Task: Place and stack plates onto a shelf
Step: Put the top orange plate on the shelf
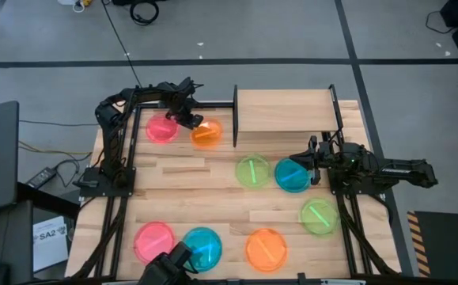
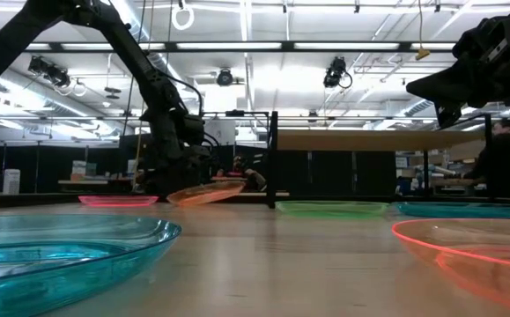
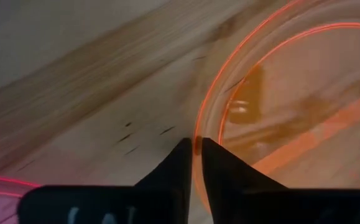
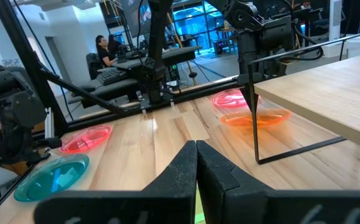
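My left gripper [image 1: 191,121] is at the far left of the table, shut on an orange plate [image 1: 206,134] that lies just left of the shelf [image 1: 284,111]. In the low view the orange plate [image 2: 207,193] sits tilted. A pink plate [image 1: 162,128] lies flat beside it. My right gripper [image 1: 314,161] is shut and empty, raised above the table [image 2: 466,79] over the right edge of a blue plate [image 1: 292,175]. The shelf's wooden board [image 2: 369,139] carries nothing. My left gripper pinches the orange plate's rim [image 3: 198,147] between its two fingertips, at the plate's far-left edge. The fingers come from above, slanting down, and lie across the rim. The plate is tilted, its right side [image 2: 237,186] higher than its left; whether its low edge rests on the table I cannot tell.
More plates lie flat on the table: green [image 1: 252,171] next to the blue one, green [image 1: 319,215] at the right, and pink [image 1: 154,240], blue [image 1: 203,246] and orange [image 1: 266,248] along the near edge. Black shelf posts [image 1: 235,115] stand right of the orange plate.
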Available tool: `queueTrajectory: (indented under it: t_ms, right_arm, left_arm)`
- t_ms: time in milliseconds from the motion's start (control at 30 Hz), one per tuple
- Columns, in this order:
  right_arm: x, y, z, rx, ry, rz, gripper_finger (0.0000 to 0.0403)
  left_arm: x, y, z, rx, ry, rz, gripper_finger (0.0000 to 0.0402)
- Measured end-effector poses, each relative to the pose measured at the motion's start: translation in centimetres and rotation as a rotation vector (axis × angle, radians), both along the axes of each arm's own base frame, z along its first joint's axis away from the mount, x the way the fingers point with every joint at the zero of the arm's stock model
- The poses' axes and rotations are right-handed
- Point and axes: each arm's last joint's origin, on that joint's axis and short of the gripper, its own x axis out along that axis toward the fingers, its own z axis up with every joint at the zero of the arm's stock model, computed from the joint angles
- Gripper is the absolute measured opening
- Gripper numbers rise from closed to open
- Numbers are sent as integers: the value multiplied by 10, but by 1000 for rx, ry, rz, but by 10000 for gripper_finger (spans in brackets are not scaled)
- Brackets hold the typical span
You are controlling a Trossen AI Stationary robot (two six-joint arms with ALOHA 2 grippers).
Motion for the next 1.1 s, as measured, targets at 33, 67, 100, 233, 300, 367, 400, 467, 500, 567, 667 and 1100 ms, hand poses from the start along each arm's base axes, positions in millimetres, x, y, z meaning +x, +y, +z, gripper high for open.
queueTrajectory:
  t_ms: [33, 67, 100, 233, 300, 367, 400, 467, 500, 567, 667, 1100]
  right_arm:
    - [0, 0, 0, 0, 1, 0, 12]
    - [0, 0, 0, 0, 0, 0, 12]
    - [0, 0, 0, 0, 0, 0, 12]
    - [0, 0, 0, 0, 0, 0, 12]
    - [0, 0, 0, 0, 0, 0, 12]
    - [0, 0, 0, 0, 0, 0, 12]
    - [0, 0, 0, 0, 0, 0, 12]
    - [0, 0, 0, 0, 0, 0, 12]
    - [0, 0, 0, 0, 0, 0, 12]
    - [0, 0, 0, 0, 0, 0, 12]
    - [0, 0, 0, 0, 0, 0, 12]
    - [0, 0, 0, 0, 0, 0, 12]
  left_arm:
    - [0, 0, 0, 1, 2, 0, 30]
    - [0, 0, 0, 2, 4, 1, 24]
    - [0, 0, 0, 0, -1, 0, 18]
    - [1, -1, -1, -4, -6, -4, 6]
    - [1, -1, -1, -6, -6, -4, 5]
    - [1, -1, -1, -5, -4, -5, 5]
    - [1, -1, -1, -3, -3, -6, 5]
    - [1, -1, 0, 0, -3, -11, 5]
    - [0, -1, 0, 3, 0, -11, 5]
    - [0, -1, 3, 13, 1, -13, 5]
    - [-2, -3, 13, 34, -4, -11, 5]
    - [-28, -14, 79, 106, -55, 5, 4]
